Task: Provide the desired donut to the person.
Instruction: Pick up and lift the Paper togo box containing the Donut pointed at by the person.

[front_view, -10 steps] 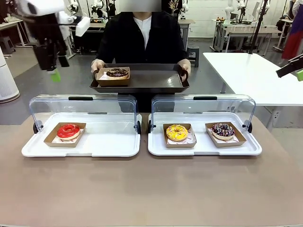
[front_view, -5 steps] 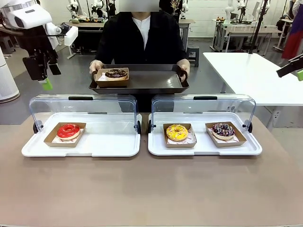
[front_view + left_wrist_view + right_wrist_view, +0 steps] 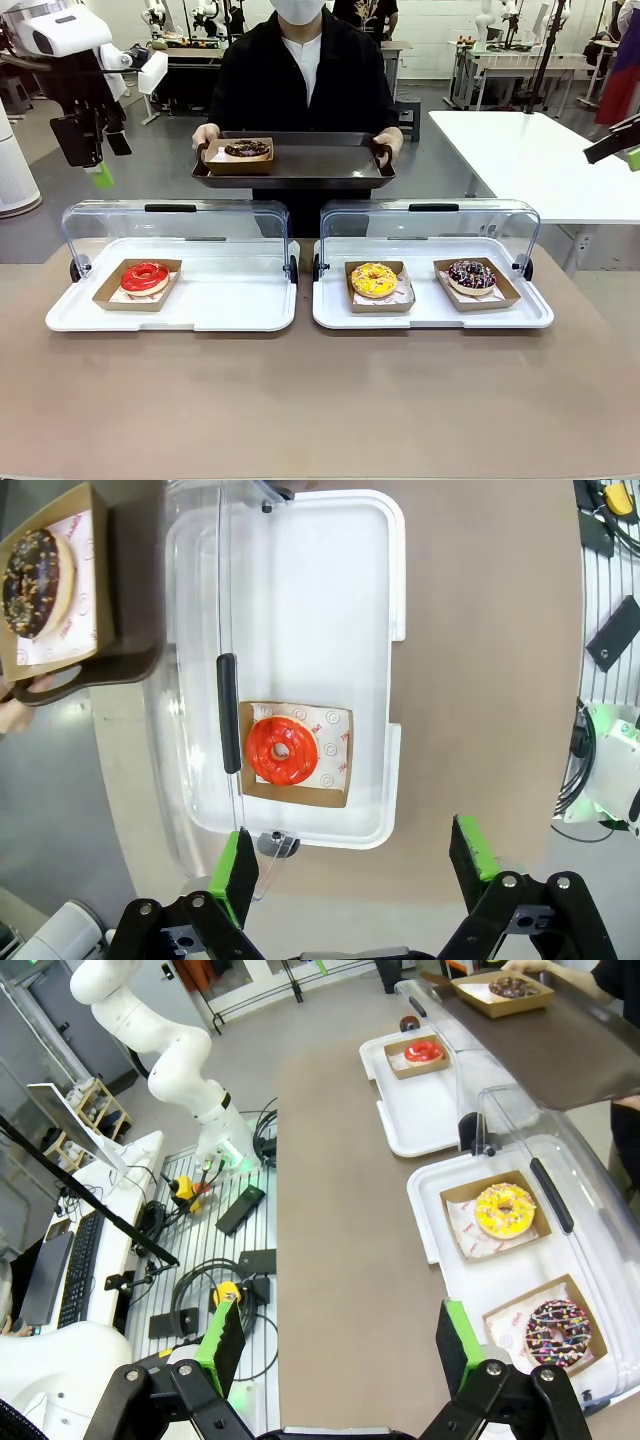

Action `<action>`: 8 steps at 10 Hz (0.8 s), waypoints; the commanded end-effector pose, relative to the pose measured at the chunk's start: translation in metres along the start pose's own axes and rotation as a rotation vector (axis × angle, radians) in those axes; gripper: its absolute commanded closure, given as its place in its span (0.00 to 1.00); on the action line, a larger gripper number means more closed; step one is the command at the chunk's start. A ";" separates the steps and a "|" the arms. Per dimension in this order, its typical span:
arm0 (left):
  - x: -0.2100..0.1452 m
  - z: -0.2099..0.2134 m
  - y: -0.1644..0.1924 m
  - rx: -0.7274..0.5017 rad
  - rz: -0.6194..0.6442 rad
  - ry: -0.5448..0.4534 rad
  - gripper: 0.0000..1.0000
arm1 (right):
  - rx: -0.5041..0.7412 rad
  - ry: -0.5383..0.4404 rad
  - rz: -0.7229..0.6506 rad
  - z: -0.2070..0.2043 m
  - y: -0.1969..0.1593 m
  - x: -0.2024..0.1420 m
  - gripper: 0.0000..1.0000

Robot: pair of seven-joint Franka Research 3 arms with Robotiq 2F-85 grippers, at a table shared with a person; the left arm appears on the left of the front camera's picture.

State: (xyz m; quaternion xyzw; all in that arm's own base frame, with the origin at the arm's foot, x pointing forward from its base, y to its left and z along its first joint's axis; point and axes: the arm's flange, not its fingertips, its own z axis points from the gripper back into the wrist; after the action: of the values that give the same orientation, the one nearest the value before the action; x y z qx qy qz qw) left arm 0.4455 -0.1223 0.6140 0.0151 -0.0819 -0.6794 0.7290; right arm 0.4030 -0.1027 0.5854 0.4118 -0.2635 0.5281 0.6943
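Note:
The person (image 3: pixel 300 80) stands at the far side holding a dark tray (image 3: pixel 320 165) with a chocolate donut (image 3: pixel 246 150) (image 3: pixel 38 583) (image 3: pixel 512 986) in a cardboard boat. A red donut (image 3: pixel 145 277) (image 3: pixel 282 752) (image 3: pixel 423 1052) lies in the left white case. A yellow donut (image 3: pixel 374 280) (image 3: pixel 504 1210) and a dark sprinkled donut (image 3: pixel 471 274) (image 3: pixel 558 1327) lie in the right case. My left gripper (image 3: pixel 98 170) (image 3: pixel 355 865) hangs open and empty, high above the left case's outer end. My right gripper (image 3: pixel 625 148) (image 3: pixel 340 1345) is open and empty, raised off the table's right side.
Both white cases (image 3: pixel 230 300) (image 3: pixel 420 315) have their clear lids (image 3: pixel 175 225) swung up along the far side. A white side table (image 3: pixel 540 160) stands at the right. The left arm's base (image 3: pixel 232 1153) and cables show in the right wrist view.
My left arm has drawn back to the left, away from the person's tray, and now hangs still. The person has raised the tray slightly. The right arm has not moved.

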 end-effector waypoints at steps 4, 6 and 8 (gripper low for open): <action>0.000 0.002 0.001 -0.008 0.008 0.009 0.00 | 0.007 -0.012 0.012 0.000 0.000 0.001 0.00; 0.000 0.000 0.000 -0.001 0.000 0.000 0.00 | 0.007 -0.012 0.012 0.000 0.000 0.001 0.00; -0.062 0.003 0.020 -0.029 -0.022 -0.248 0.00 | 0.007 -0.012 0.012 0.000 0.000 0.001 0.00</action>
State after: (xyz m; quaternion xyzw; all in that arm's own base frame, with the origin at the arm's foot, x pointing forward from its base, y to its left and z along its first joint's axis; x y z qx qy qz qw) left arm 0.4540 -0.0890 0.6158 -0.0296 -0.1189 -0.6796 0.7232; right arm 0.4029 -0.1028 0.5854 0.4117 -0.2636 0.5280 0.6945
